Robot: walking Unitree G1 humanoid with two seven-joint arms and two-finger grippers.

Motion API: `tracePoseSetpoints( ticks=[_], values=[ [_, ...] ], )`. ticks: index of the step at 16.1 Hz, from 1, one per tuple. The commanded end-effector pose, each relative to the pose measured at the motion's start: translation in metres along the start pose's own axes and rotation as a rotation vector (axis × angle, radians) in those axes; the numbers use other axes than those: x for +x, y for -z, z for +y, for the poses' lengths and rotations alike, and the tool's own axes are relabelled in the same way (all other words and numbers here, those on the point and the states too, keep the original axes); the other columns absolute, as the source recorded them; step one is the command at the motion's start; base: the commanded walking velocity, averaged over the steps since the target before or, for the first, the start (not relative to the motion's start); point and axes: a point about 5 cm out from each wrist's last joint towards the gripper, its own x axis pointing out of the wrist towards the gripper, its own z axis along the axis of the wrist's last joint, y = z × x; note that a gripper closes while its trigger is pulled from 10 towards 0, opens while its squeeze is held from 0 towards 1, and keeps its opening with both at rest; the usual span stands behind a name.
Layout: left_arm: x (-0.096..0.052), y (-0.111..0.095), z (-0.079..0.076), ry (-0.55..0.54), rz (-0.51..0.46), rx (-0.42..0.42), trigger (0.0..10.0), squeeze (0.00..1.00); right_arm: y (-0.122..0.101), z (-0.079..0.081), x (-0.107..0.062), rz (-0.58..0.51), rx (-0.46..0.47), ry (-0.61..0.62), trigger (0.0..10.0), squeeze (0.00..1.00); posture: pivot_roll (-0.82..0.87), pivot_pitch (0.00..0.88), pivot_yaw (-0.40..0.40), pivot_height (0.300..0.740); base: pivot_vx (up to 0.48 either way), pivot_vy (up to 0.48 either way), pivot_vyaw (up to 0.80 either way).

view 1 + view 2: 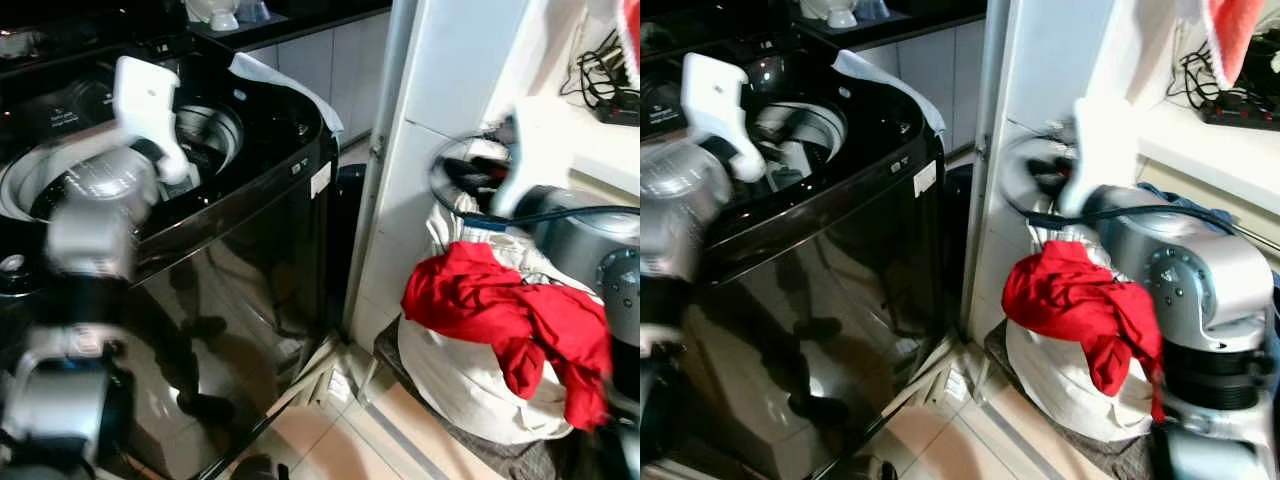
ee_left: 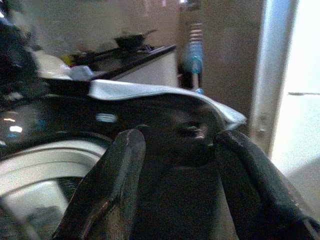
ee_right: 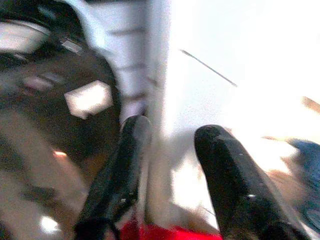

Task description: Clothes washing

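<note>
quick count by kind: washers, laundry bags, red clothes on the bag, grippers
washing machine: 1
white laundry bag: 1
red garment: 1
grippers: 2, left gripper and right gripper
total: 5

A white tiled wall [image 1: 440, 110] meets a beige tiled floor [image 1: 330, 440], beside a dark countertop [image 1: 290, 22].

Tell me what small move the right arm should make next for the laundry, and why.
Probably lower the right gripper onto the red garment and close. Its fingers are open and empty just above the garment, which is draped over the white laundry bag beside the open washing machine.
</note>
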Motion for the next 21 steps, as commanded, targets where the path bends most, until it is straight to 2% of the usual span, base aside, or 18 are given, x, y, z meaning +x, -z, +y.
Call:
tracePoseSetpoints(
  ticks=[1, 2, 3, 4, 7, 8, 10, 13, 15, 18, 20, 21],
  values=[
    [0.000, -0.001, -0.015, 0.055, -0.043, -0.025, 10.0, 0.00, 0.007, -0.007, 0.005, 0.015, -0.029, 0.055, 10.0, 1.00, 0.03, 0.000, 0.029, 0.740, 0.000, 0.000, 0.00],
    [0.001, 0.010, -0.048, 0.129, -0.060, -0.073, 10.0, 0.00, 0.017, -0.031, 0.012, 0.028, -0.003, 0.154, 10.0, 1.00, 0.02, 0.000, 0.042, 0.740, 0.000, 0.000, 0.00],
    [0.000, 0.014, -0.064, 0.171, -0.063, -0.080, 10.0, 0.00, 0.020, -0.043, 0.015, 0.030, 0.005, 0.199, 10.0, 1.00, 0.02, 0.000, 0.042, 0.740, 0.000, 0.000, 0.00],
    [-0.002, 0.016, -0.087, 0.258, -0.074, -0.091, 10.0, 0.00, 0.022, -0.060, 0.017, 0.032, -0.006, 0.258, 10.0, 1.00, 0.01, 0.000, 0.043, 0.740, 0.000, 0.000, 0.00],
    [-0.010, 0.019, -0.110, 0.406, -0.078, -0.123, 10.0, 0.00, 0.028, -0.077, 0.013, 0.092, -0.107, 0.249, 10.0, 1.00, 0.01, 0.000, 0.040, 0.740, 0.000, 0.000, 0.00],
    [-0.016, 0.023, -0.118, 0.474, -0.061, -0.118, 10.0, 0.00, 0.034, -0.090, 0.011, 0.110, -0.138, 0.259, 10.0, 1.00, 0.01, 0.000, 0.036, 0.740, 0.000, 0.000, 0.00],
    [-0.028, 0.032, -0.130, 0.604, 0.001, -0.088, 10.0, 0.00, 0.043, -0.105, 0.010, 0.147, -0.237, 0.279, 10.0, 1.00, 0.01, 0.000, 0.039, 0.740, 0.000, 0.000, 0.00],
    [-0.039, 0.031, -0.141, 0.713, 0.007, -0.113, 10.0, 0.00, 0.049, -0.110, 0.009, 0.199, -0.318, 0.233, 10.0, 1.00, 0.02, 0.000, 0.031, 0.740, 0.000, 0.000, 0.00],
    [-0.045, 0.030, -0.145, 0.755, -0.001, -0.094, 10.0, 0.00, 0.060, -0.116, 0.006, 0.247, -0.368, 0.201, 10.0, 1.00, 0.01, 0.000, 0.039, 0.740, 0.000, 0.000, 0.00],
    [-0.041, 0.031, -0.144, 0.747, 0.016, -0.085, 10.0, 0.00, 0.066, -0.118, 0.011, 0.242, -0.333, 0.189, 10.0, 1.00, 0.00, 0.000, 0.041, 0.740, 0.000, 0.000, 0.00],
    [-0.040, 0.033, -0.141, 0.742, 0.038, -0.046, 10.0, 0.00, 0.061, -0.115, 0.012, 0.208, -0.284, 0.153, 10.0, 1.00, 0.00, 0.000, 0.041, 0.740, 0.000, 0.000, 0.00],
    [-0.042, 0.034, -0.136, 0.749, 0.050, -0.040, 10.0, 0.00, 0.048, -0.104, 0.007, 0.169, -0.271, 0.050, 10.0, 1.00, 0.00, 0.000, 0.042, 0.740, 0.000, 0.000, 0.00]
  ],
)
